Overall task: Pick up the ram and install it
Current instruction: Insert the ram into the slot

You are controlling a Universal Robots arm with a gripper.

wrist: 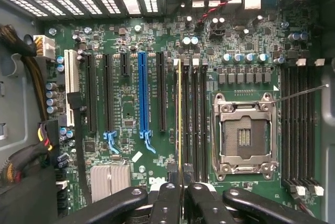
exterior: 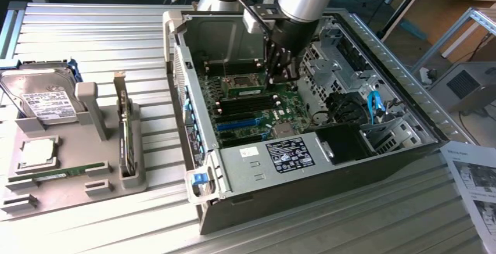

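Motherboard [wrist: 131,94]: one gripper [wrist: 180,191], one gripped ram [wrist: 179,119]

The gripper [wrist: 181,189] is black. The memory stick [exterior: 250,92] between its fingers is green, with a yellowish edge. Under the hand, the board [wrist: 125,109] is dark green. The slots [wrist: 196,119] just beside the stick are black. Farther from the hand are one bright blue slot [wrist: 142,98] and a white one [wrist: 71,93]. The socket frame [wrist: 243,135] near the fingers is silver.
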